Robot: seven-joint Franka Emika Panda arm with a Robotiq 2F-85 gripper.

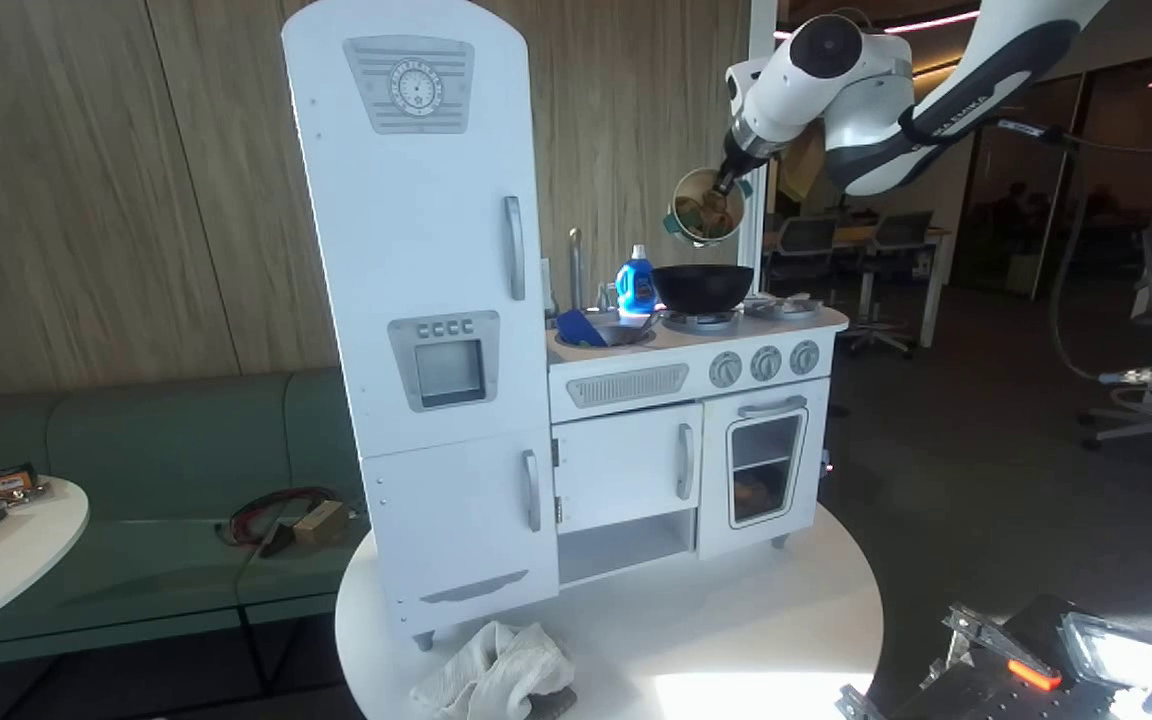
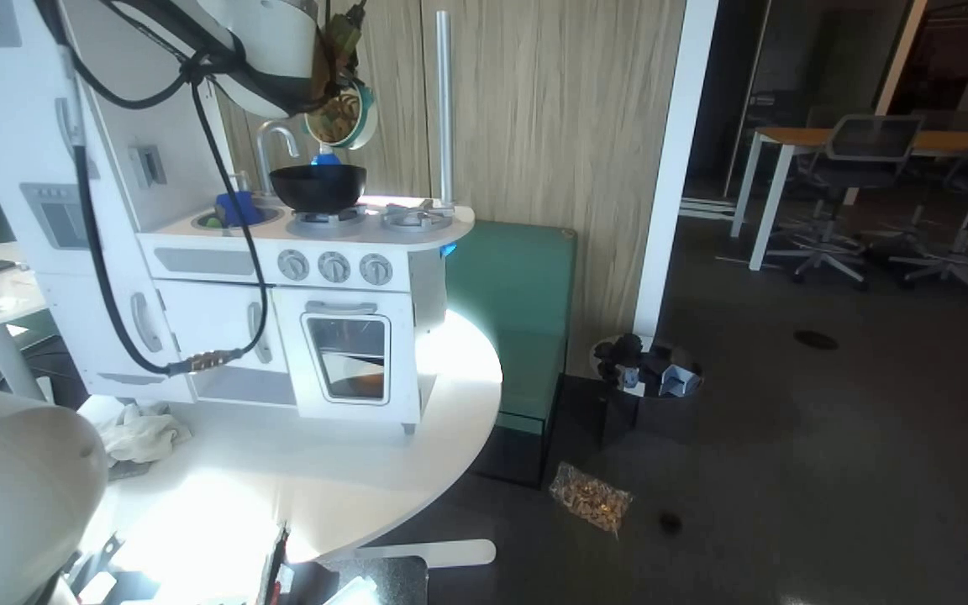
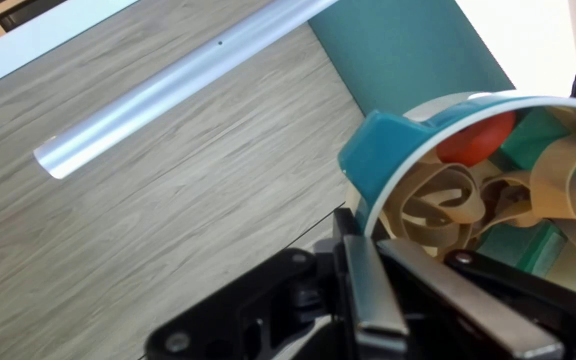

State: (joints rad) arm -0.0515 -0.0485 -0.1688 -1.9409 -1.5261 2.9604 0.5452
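Observation:
My gripper (image 3: 368, 232) is shut on the rim of a teal pot (image 3: 398, 150) with a pale inside. One finger is outside its wall and one inside. The pot holds tan ribbon strips (image 3: 443, 200), a red piece (image 3: 478, 140) and green pieces (image 3: 538, 135). In an exterior view the gripper (image 1: 724, 182) holds the pot (image 1: 692, 186) tilted, its opening facing that camera. The pot (image 2: 364, 122) also shows in an exterior view, where the arm partly hides the gripper. The pot is in the air above a black pan (image 1: 702, 289) standing on a toy stove burner.
A white toy kitchen with a tall fridge (image 1: 416, 250) stands on a round white table (image 1: 716, 620). A blue bottle (image 1: 636, 285), a faucet (image 1: 576, 268) and a sink with a blue item (image 1: 578, 328) are left of the pan. A metal pole (image 2: 444, 109) rises behind the second burner (image 2: 417, 217).

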